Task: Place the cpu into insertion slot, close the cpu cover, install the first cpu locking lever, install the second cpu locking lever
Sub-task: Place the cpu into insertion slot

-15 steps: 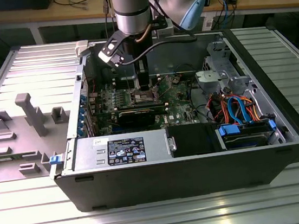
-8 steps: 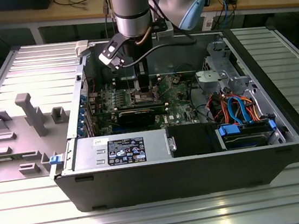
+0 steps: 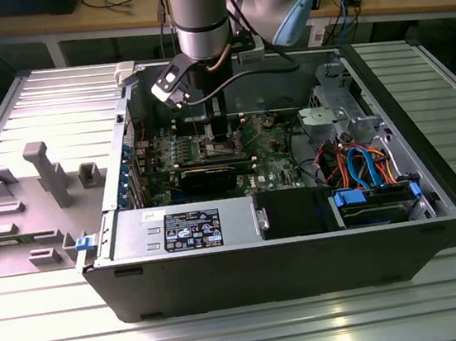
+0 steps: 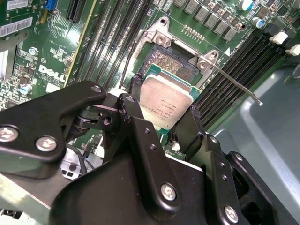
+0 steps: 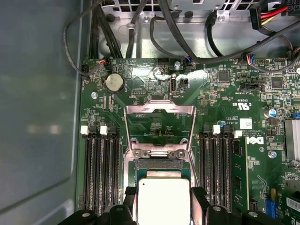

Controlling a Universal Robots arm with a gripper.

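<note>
My gripper (image 4: pixel 165 104) is shut on the cpu (image 4: pixel 166 98), a flat square chip with a dull silver top, its black fingers (image 4: pixel 135 89) pressing on two opposite edges. The cpu (image 5: pixel 163 199) hangs over the insertion slot (image 4: pixel 174 62), covering part of it; the slot's dark gold-flecked centre shows beyond the chip. I cannot tell whether chip and slot touch. The cpu cover (image 5: pixel 159 109), a thin silvery frame, stands swung open behind the insertion slot (image 5: pixel 157 164). A thin locking lever (image 4: pixel 236 87) sticks out unlatched. In the exterior view the gripper (image 3: pixel 220 138) reaches down into the computer case (image 3: pixel 289 263).
Long black memory slots (image 5: pixel 96 168) flank the socket on both sides (image 5: pixel 216 168). Black cables (image 5: pixel 140 28) run along the board's edge. A graphics card (image 3: pixel 212 176), a power supply (image 3: pixel 185 226) and a drive bay with blue and orange cables (image 3: pixel 365 166) crowd the case.
</note>
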